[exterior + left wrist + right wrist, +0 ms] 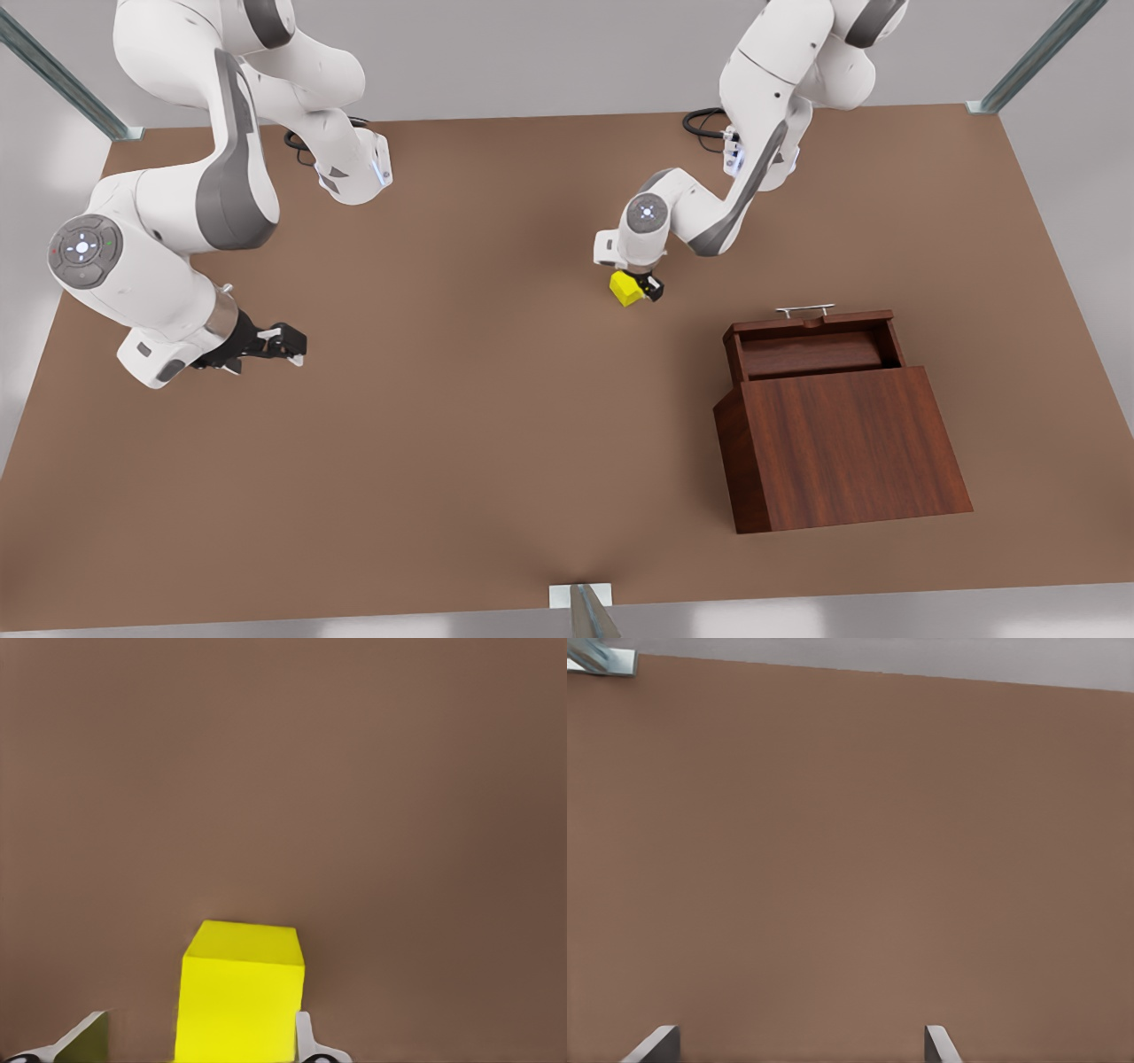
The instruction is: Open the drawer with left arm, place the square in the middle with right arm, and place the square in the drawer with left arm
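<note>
The yellow square (627, 288) (239, 992) rests on the brown tabletop near the middle (496, 354). My left gripper (649, 285) (199, 1020) comes down over it from the front view's right arm. It is open, one finger (303, 1032) touching the cube's side and the other finger (89, 1032) standing apart from it. The drawer (811, 353) is pulled out of the wooden box (842, 443), its silver handle (804, 310) facing the back, and its tray is empty. My right gripper (285, 342) (802, 1050) waits open over bare table at the front view's left.
The box stands at the front view's right, a little right of and nearer than the cube. Metal frame posts (580, 607) stand at the table's edges and corners. A black cable (704, 120) lies at the base of the left arm.
</note>
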Robot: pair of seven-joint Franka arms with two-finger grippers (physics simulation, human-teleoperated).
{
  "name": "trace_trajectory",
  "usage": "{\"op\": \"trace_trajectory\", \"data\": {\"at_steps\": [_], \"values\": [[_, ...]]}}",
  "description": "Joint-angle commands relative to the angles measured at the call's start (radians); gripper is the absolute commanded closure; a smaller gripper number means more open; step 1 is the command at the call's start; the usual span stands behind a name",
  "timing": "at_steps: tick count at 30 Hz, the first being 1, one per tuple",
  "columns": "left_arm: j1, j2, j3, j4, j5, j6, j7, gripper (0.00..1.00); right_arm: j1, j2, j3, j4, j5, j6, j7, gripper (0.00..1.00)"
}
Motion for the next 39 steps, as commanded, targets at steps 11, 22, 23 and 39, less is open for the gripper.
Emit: {"op": "trace_trajectory", "data": {"at_steps": [11, 22, 23, 39], "values": [[-0.017, 0.051, -0.002, 0.0, 0.009, 0.028, -0.014, 0.0, 0.01, -0.006, 0.008, -0.002, 0.0, 0.029, 0.0, 0.0], [-0.021, 0.101, -0.002, 0.006, 0.009, 0.046, -0.014, 0.0, 0.007, 0.001, 0.009, -0.005, -0.002, 0.049, -0.001, 0.0], [-0.023, 0.101, 0.0, 0.006, 0.009, 0.046, -0.014, 0.0, 0.005, 0.001, 0.009, -0.005, 0.0, 0.049, -0.001, 0.0], [-0.021, 0.131, 0.0, 0.009, 0.014, 0.085, -0.011, 0.34, -0.14, -0.109, 0.07, -0.067, -0.028, -0.04, -0.007, 0.0]]}}
